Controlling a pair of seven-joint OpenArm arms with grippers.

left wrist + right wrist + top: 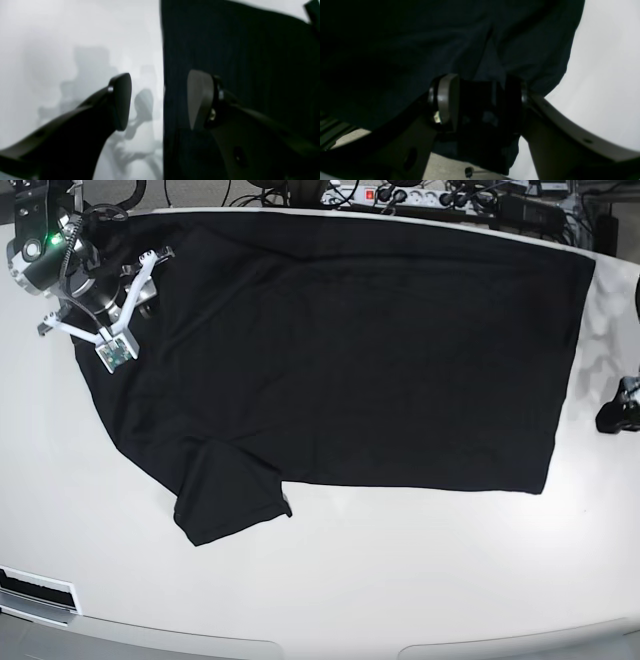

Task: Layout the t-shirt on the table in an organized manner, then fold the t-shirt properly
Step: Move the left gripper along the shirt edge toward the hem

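The black t-shirt [340, 350] lies spread flat across the far half of the white worktop [400, 580], its hem side toward the base view's right edge and one short sleeve [228, 492] pointing at the near edge. The left tool [160, 102] hangs with its jaws spread, straddling the shirt's straight edge: one pad over bare worktop, the other over the cloth, nothing between them. The right tool [480, 100] sits at the shirt's far corner on the base view's left; dark fabric lies between its parted pads, though whether they pinch it I cannot tell.
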